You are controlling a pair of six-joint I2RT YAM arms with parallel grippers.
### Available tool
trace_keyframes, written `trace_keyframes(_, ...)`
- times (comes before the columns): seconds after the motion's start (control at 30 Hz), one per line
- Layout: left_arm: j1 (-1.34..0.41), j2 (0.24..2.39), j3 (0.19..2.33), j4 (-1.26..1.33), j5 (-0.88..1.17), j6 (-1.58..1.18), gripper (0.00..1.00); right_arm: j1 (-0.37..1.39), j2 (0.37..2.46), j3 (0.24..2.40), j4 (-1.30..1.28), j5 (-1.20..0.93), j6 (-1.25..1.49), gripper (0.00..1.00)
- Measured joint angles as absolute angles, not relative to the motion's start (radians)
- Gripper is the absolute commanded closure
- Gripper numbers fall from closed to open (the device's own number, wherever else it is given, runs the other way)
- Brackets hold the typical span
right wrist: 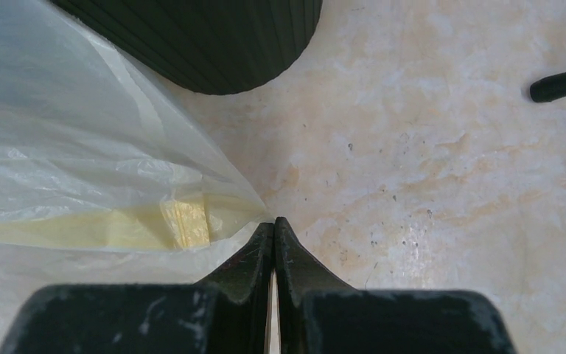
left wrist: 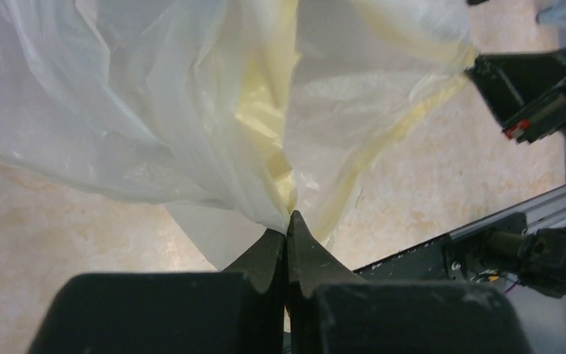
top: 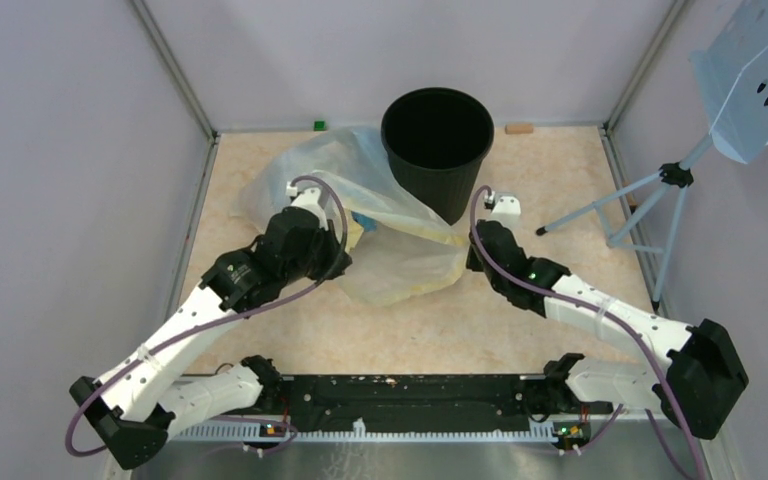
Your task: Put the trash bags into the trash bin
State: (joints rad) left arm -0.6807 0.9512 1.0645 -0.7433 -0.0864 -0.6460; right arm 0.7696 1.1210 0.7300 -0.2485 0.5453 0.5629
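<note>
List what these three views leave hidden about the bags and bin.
- Blue bag: top view, only a sliver shows; clear bag and left arm cover the rest.
- Trash bin interior: top view, too dark to see contents.
- Trash bin, right wrist view: cut off by top edge.

We see a black trash bin (top: 440,185) with fine vertical ribs, a large bag (top: 400,262) of clear film tinged yellowish-white, and a sliver of blue trash bag (top: 364,218) inside it. The worktop (top: 520,310) is mottled beige; at its far edge sit a green block (top: 319,125) and a tan block (top: 519,128).
</note>
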Motion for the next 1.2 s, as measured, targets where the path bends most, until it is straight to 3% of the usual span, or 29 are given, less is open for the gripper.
trace_keyframes(0.27,-0.766,0.9,1.064,-0.882,-0.252,-0.709,0.98,0.763,1.119,0.741,-0.257,0.555,0.561,1.0)
trace_keyframes(0.47,-0.766,0.705,1.055,-0.931,-0.404,-0.778,0.98,0.762,1.119,0.765,-0.257,0.542,0.544,0.98)
trace_keyframes(0.57,-0.766,0.632,1.056,-0.944,-0.465,-0.787,0.98,0.762,1.119,0.804,-0.255,0.516,0.526,0.81)
trace_keyframes(0.67,-0.766,0.64,1.056,-0.944,-0.479,-0.779,0.98,0.762,1.118,0.839,-0.244,0.468,0.493,0.69)
trace_keyframes(1.0,-0.766,0.711,0.992,-0.854,-0.37,-0.745,0.98,0.847,1.053,0.836,-0.173,0.338,0.474,0.62)
trace_keyframes(1.13,-0.766,0.711,0.987,-0.821,-0.339,-0.737,0.98,0.961,1.053,0.826,-0.115,0.354,0.503,0.44)
trace_keyframes(1.2,-0.766,0.712,0.987,-0.812,-0.329,-0.733,0.98,1.006,1.059,0.826,-0.104,0.393,0.519,0.41)
